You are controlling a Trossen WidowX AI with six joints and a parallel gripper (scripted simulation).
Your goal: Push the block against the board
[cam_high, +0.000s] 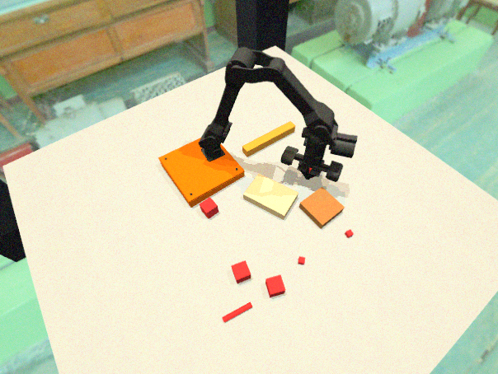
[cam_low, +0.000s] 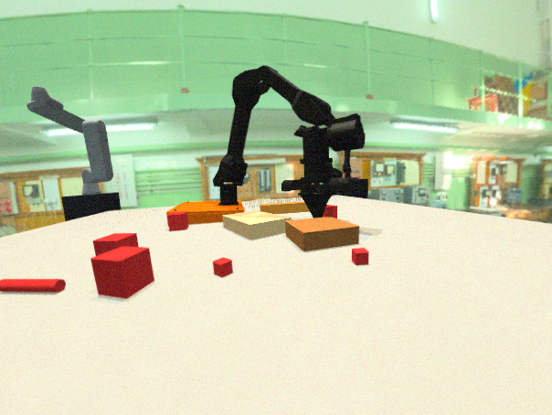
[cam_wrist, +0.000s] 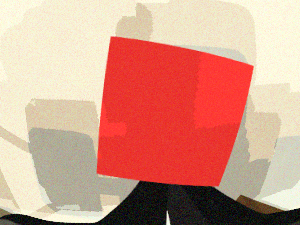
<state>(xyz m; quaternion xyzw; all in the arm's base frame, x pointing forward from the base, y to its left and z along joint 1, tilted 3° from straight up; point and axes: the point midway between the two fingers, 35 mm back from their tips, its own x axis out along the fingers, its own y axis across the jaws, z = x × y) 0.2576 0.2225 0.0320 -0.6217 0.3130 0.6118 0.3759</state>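
The square block (cam_high: pixel 321 207) (cam_low: pixel 322 232) is a flat orange-brown slab lying on the table. A cream rectangular board (cam_high: pixel 270 195) (cam_low: pixel 256 224) lies just left of it with a small gap between them. They sit at an angle to each other. My gripper (cam_high: pixel 310 172) (cam_low: pixel 316 214) (cam_wrist: pixel 163 165) is shut and empty. It points down close to the table, just behind the square block's far edge. A small red cube (cam_wrist: pixel 173 117) (cam_low: pixel 330 211) lies right behind the fingertips. In the top view the gripper mostly hides the cube.
A long yellow bar (cam_high: pixel 268 138) lies behind the gripper. The arm's orange base plate (cam_high: pixel 194 175) (cam_low: pixel 201 212) is at the left with a red cube (cam_high: pixel 209 207) (cam_low: pixel 177 220) by it. Several red cubes (cam_high: pixel 275 286) (cam_low: pixel 122 271) and a red rod (cam_high: pixel 237 312) (cam_low: pixel 31 285) are scattered nearer the front.
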